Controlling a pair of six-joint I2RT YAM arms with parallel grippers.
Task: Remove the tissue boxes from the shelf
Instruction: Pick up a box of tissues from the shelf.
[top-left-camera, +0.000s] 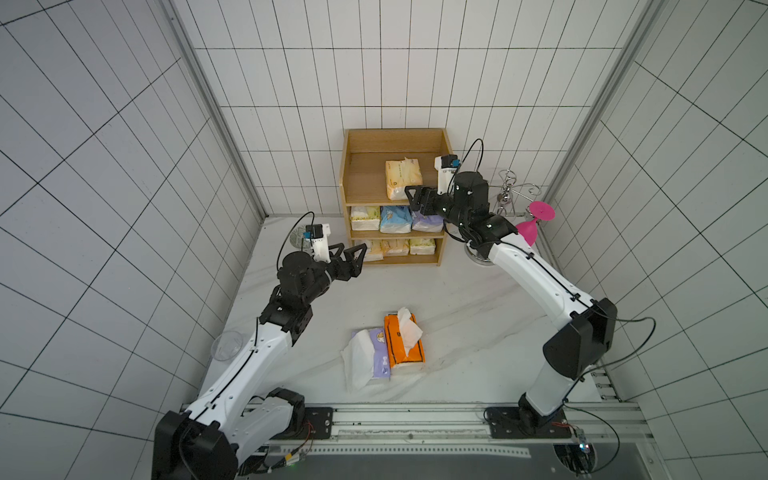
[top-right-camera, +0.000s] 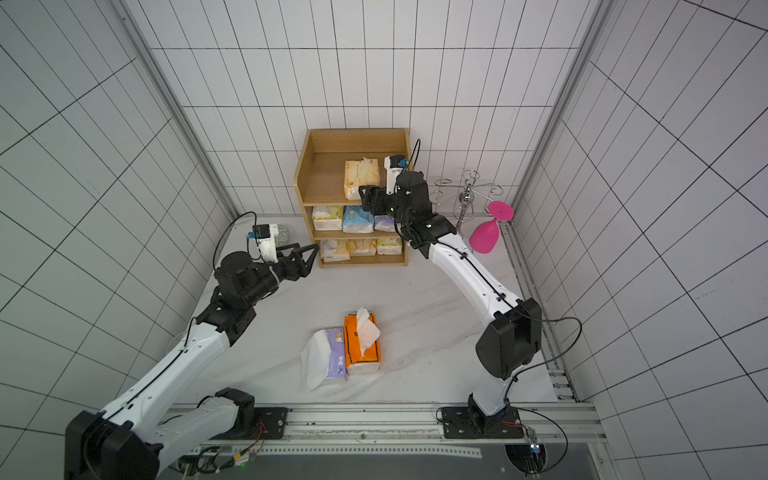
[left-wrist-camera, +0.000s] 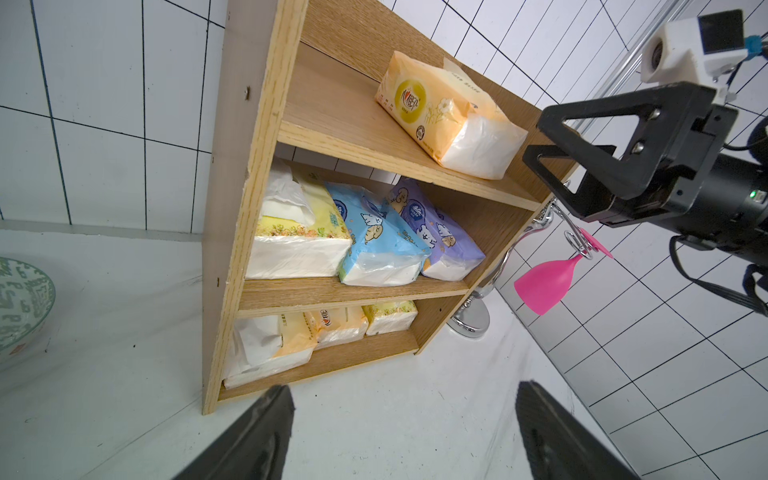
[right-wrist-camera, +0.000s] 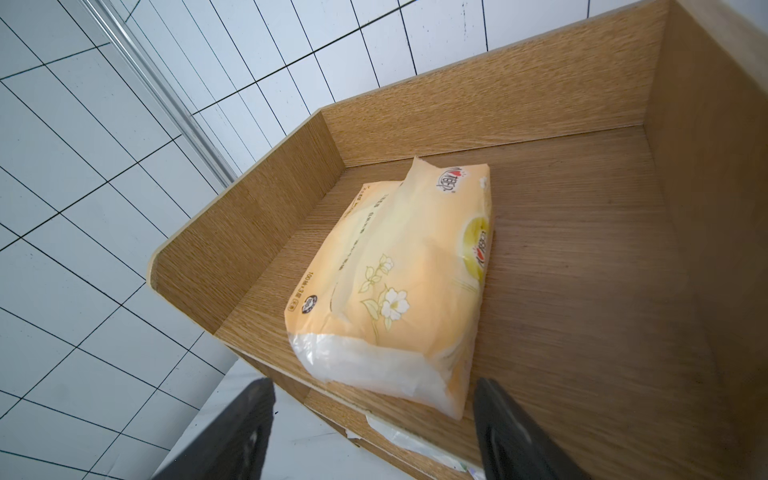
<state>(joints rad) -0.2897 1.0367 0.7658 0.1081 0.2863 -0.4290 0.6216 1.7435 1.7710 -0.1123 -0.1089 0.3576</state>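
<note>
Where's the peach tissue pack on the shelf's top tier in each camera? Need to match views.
Top view: peach pack alone on the top tier, right gripper at its near end.
Top view: same spot, top tier.
Left wrist: on the top board, beside the right gripper.
Right wrist: mid-frame, just ahead of the open fingers.
Shared landmark: the shelf, its back panel behind the pack.

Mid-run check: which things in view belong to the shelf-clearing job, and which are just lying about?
Job:
- wooden shelf
- peach pack on its top tier
- middle-tier packs, three
- bottom-tier packs, three
- orange pack and purple pack on the table

Lying about:
- silver stand
- pink goblet
- patterned bowl
- clear cup
</note>
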